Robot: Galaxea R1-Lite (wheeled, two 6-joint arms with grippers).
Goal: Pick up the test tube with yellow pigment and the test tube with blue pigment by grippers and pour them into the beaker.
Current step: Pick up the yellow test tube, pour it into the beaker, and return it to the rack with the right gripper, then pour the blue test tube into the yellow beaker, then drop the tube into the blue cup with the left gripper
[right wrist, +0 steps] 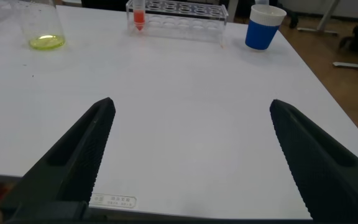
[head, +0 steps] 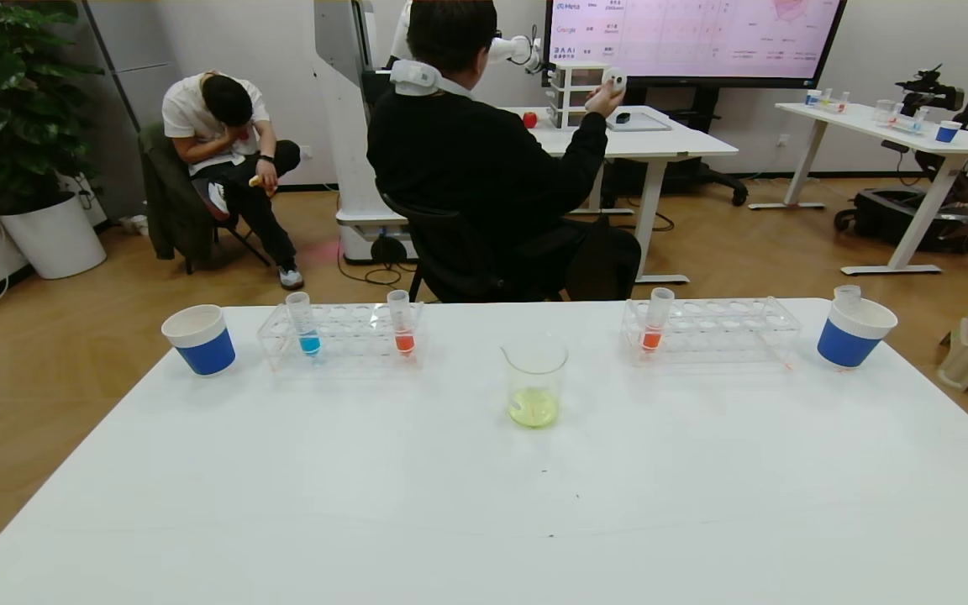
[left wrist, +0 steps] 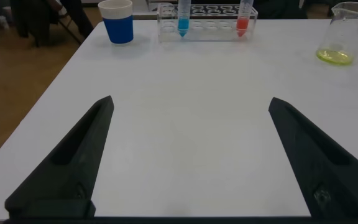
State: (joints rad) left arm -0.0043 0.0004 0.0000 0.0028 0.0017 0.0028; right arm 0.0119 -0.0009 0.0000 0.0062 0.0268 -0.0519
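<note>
The beaker (head: 534,382) stands mid-table with yellow-green liquid at its bottom. It also shows in the left wrist view (left wrist: 344,37) and the right wrist view (right wrist: 42,28). The test tube with blue pigment (head: 306,328) stands upright in the left clear rack (head: 341,336) and shows in the left wrist view (left wrist: 183,18). No tube holding yellow liquid shows. A clear tube (head: 847,296) sticks out of the right paper cup (head: 852,334). My left gripper (left wrist: 190,101) and right gripper (right wrist: 191,102) are open and empty, low over the near table, out of the head view.
Orange-red tubes stand in the left rack (head: 402,323) and the right rack (head: 654,323). A blue-and-white paper cup (head: 200,338) stands at the far left. A seated person is beyond the table's far edge.
</note>
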